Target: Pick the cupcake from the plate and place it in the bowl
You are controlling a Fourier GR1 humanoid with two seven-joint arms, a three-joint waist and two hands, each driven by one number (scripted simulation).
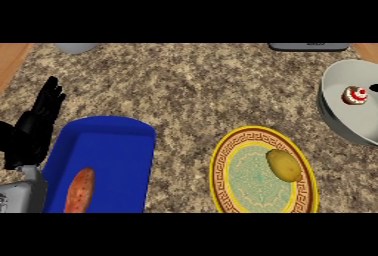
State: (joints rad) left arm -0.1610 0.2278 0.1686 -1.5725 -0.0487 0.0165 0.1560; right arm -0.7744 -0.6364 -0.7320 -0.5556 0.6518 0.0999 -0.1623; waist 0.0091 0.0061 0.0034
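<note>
The cupcake (pixel 354 95) sits inside the grey bowl (pixel 338 124) at the frame's right edge, not on the patterned plate (pixel 221 172), which carries a lemon (pixel 284 165). The left hand (pixel 37 125) rests at the left edge, fingers straight and apart. The placing looks done; best is to leave the bowl untouched.

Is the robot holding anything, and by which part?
Nothing. The left hand rests open at the left edge; only a fingertip of the right hand is in view, over the bowl. The cupcake lies in the bowl.
</note>
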